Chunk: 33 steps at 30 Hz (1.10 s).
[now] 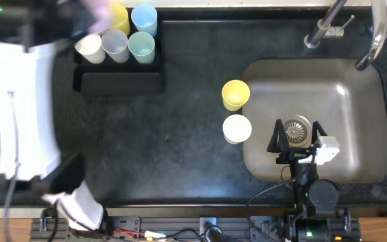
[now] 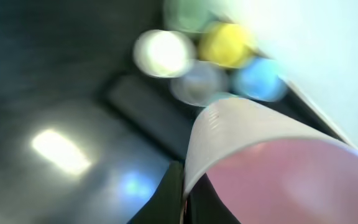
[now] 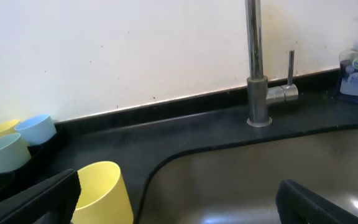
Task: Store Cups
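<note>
Left hand (image 2: 182, 202) clamped on pink cup (image 2: 272, 168), above cups (image 1: 116, 44) in tray (image 1: 119, 83). Grip looks thin (one wall only): cup may swing and topple those. Right hand (image 1: 296, 138) spread, empty, over sink (image 1: 355, 81). Yellow cup (image 1: 235, 94) and white cup (image 1: 237, 128) on worktop (image 1: 180, 148).

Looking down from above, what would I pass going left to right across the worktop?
Cream cup → grey cup → mint cup, all three in the black tray → loose yellow cup → right claw → sink's right rim.
</note>
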Available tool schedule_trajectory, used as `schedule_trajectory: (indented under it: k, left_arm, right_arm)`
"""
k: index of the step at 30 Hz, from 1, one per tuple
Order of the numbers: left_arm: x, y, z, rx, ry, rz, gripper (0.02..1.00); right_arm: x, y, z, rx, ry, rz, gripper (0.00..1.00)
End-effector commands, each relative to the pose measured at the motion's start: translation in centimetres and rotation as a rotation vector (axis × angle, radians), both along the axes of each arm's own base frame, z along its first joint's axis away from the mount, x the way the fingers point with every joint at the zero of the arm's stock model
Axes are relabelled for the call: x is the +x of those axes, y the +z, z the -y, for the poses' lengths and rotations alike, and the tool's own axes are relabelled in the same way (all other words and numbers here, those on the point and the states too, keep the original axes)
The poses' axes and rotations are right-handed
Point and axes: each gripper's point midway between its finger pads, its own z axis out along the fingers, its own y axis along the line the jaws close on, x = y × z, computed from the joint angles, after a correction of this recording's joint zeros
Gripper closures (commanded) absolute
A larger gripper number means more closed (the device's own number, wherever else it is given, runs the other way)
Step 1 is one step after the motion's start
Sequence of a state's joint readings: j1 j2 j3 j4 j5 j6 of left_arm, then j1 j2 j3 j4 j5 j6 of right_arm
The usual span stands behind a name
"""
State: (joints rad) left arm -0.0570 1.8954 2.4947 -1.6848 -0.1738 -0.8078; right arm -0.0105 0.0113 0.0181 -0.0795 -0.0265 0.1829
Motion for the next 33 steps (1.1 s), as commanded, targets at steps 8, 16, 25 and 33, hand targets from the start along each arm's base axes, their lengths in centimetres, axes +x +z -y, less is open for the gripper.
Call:
schedule_trajectory:
  k: [8,16,25,33]
  left_arm:
    - [-2.2,-12.8,-7.5,-0.103,0.161,-0.229,0.978]
    - [0.2,-16.5,-7.9,-0.148,0.190,-0.262,0.978]
    - [1.0,-20.3,-7.5,-0.190,0.198,-0.345,0.978]
    - [1.8,-22.3,-7.5,-0.197,0.216,-0.367,0.978]
  right_arm:
    - [0.0,-0.4,-0.2,0.004,0.011,-0.001,0.003]
    - [0.0,-0.4,-0.2,0.004,0.011,-0.001,0.003]
    - [0.0,-0.4,-0.2,0.004,0.011,-0.001,0.003]
    - [0.0,-0.4,-0.2,0.004,0.011,-0.001,0.003]
